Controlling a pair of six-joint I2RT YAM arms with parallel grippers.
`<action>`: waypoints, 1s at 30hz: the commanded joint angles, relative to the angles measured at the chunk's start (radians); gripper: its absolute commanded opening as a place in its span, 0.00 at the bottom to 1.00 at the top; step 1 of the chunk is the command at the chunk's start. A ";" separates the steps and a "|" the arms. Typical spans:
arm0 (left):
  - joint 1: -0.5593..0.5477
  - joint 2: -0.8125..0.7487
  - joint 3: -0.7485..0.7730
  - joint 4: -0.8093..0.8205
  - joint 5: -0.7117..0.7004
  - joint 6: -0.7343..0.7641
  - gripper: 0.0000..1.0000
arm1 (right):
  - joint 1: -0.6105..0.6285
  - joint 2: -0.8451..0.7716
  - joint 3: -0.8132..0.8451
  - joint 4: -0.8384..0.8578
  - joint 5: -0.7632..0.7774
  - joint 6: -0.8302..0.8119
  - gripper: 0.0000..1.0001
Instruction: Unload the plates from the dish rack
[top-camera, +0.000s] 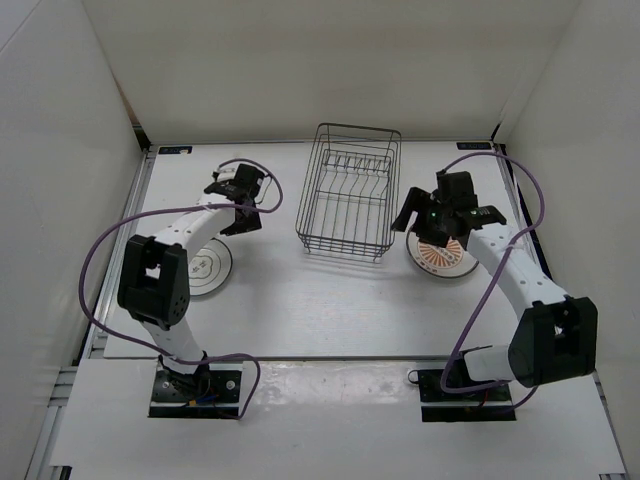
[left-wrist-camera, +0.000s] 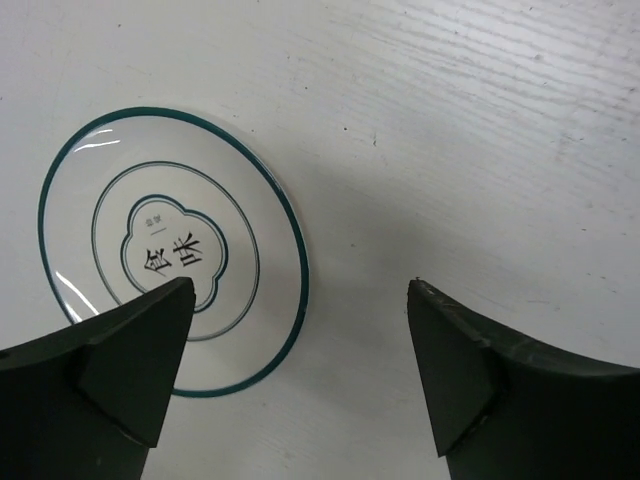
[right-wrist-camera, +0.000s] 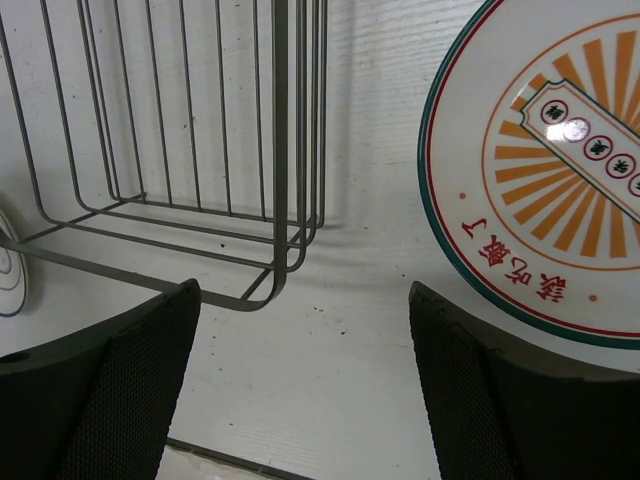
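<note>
Although the left arm hides part of it, a face-up plate (top-camera: 207, 268) lies flat on the desk (top-camera: 300, 320) at the far left, with rings showing on its top. The left wrist view shows this upturned plate (left-wrist-camera: 170, 250) with a teal rim and printed characters, flat on the desk. The left fingers (left-wrist-camera: 120, 360) stand spread wide above it with nothing between them, one tip over the plate's near edge.

In the middle stands the dish rack (top-camera: 348, 200). From above, no plate shows among its prongs, and the right wrist view shows only bare wire at its corner.

The right fingers (right-wrist-camera: 110, 390) are equally wide apart and hold nothing. They hover over bare desk between the rack's corner and the other face-up plate (top-camera: 440, 258), which lies flat just right of the rack with its orange rays showing.

By my reading the unloading is done or very nearly so, since every plate in sight is out of the rack and set down. Little seems left beyond drawing both arms clear.
</note>
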 joint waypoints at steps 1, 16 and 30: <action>0.001 -0.082 0.085 -0.079 0.006 -0.061 0.99 | 0.018 0.039 0.044 0.059 -0.022 0.026 0.86; -0.013 -0.524 -0.117 -0.248 0.127 -0.105 0.99 | 0.067 0.380 0.300 -0.088 0.134 0.049 0.79; 0.071 -0.613 -0.117 -0.294 0.125 -0.018 0.99 | 0.128 0.526 0.402 -0.174 0.182 -0.003 0.44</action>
